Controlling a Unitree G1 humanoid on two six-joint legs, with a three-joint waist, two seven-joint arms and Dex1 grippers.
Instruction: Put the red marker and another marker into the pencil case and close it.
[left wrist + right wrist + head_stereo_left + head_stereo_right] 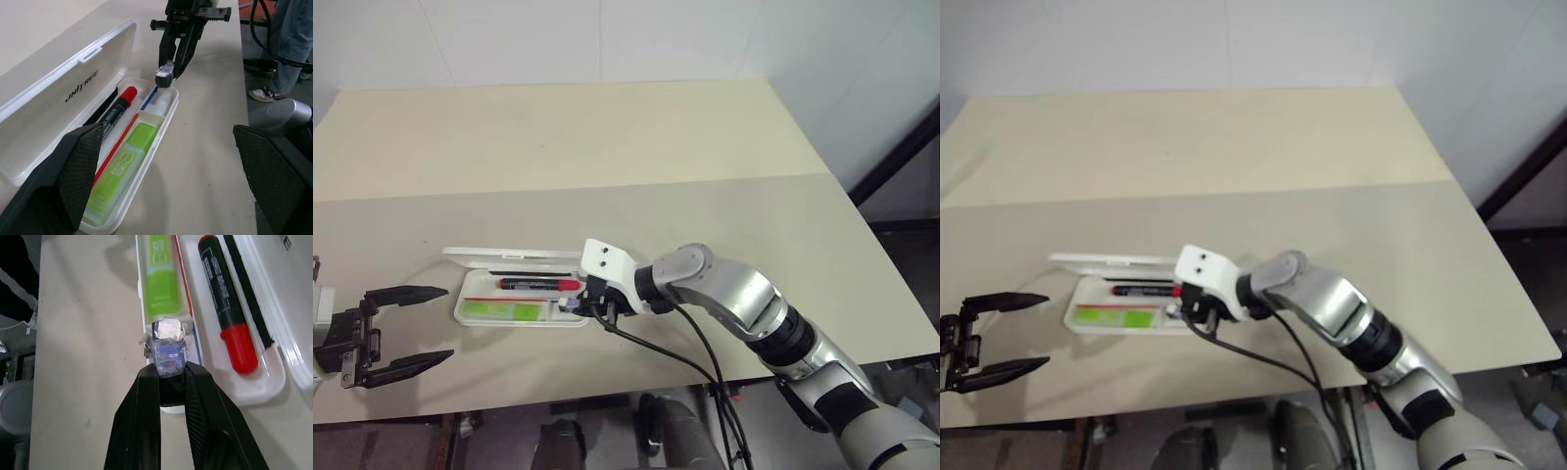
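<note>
Pencil case (475, 311): open on desk (607, 147), lid (509, 257) raised.
Red marker (540, 284): inside, toward lid.
Green highlighter (501, 309): inside, front compartment.
Right claw (168, 360): pinched on small taped object (168, 350) over case's end.
Left claw (411, 328): wide, beside case's other end.

Beige table (607, 137); person's jeans (293, 44), perhaps a sneaker (261, 94).

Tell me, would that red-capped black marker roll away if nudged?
Probably not far: the slim black marker with the red cap lies inside the white plastic pencil case, whose walls should stop it. Its round barrel would likely roll on bare table. It looks stiff and light.
</note>
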